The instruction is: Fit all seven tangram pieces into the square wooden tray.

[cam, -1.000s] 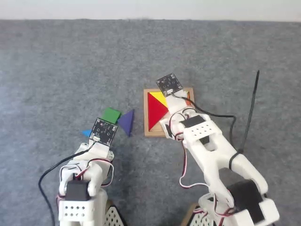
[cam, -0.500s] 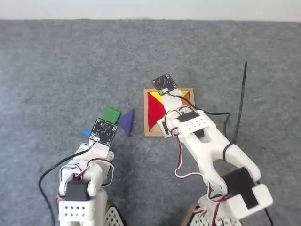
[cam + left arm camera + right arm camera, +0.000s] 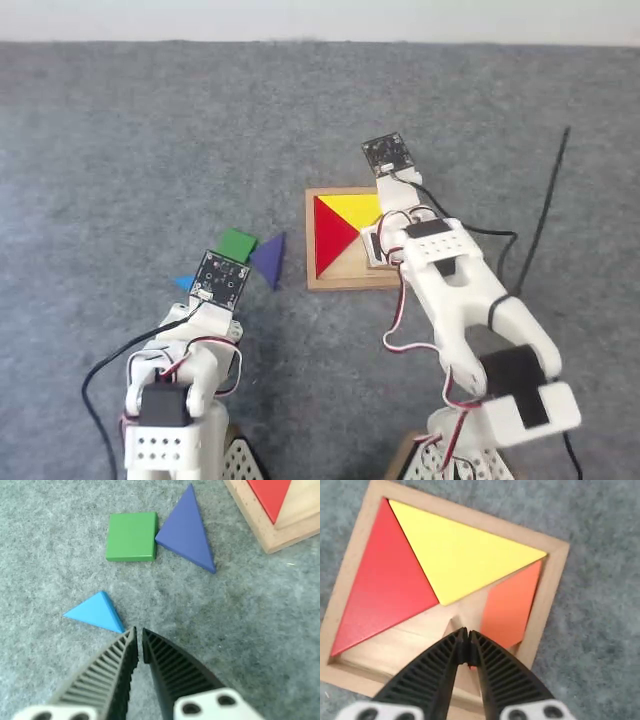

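While four pieces sit in the tray and three lie loose on the carpet, the step in hand reads as mid-fill, between placements.

Item 1. Left gripper point(image 3: 139, 632): fingers drawn nearly together, holding nothing, low over the grey carpet point(image 3: 120, 140).

Item 2. Light blue triangle point(image 3: 95, 612): small, flat on the carpet, just beside the left gripper's tips, not touched.

Item 3. Green square point(image 3: 131, 536): flat, farther out, one corner against the dark blue triangle.

Item 4. Dark blue triangle point(image 3: 187, 530): medium, flat, between the green square and the tray, apart from the tray.

Item 5. Square wooden tray point(image 3: 552, 595): holds the red triangle point(image 3: 380, 585) and yellow triangle point(image 3: 455, 555), both large, meeting along one edge, the orange parallelogram point(image 3: 510, 605) along one wall under the yellow, and a small piece partly hidden under the right gripper's fingers. Bare wood remains along the tray's near side.

Item 6. Right gripper point(image 3: 465, 632): fingers closed tip to tip, empty as far as can be told, over the small piece just beside the orange parallelogram's lower corner.

Judgement: the next move falls most readily to the right arm. The left gripper's jaws must spread before they can straddle the light blue triangle. Each loose piece will need turning to suit the remaining gap.
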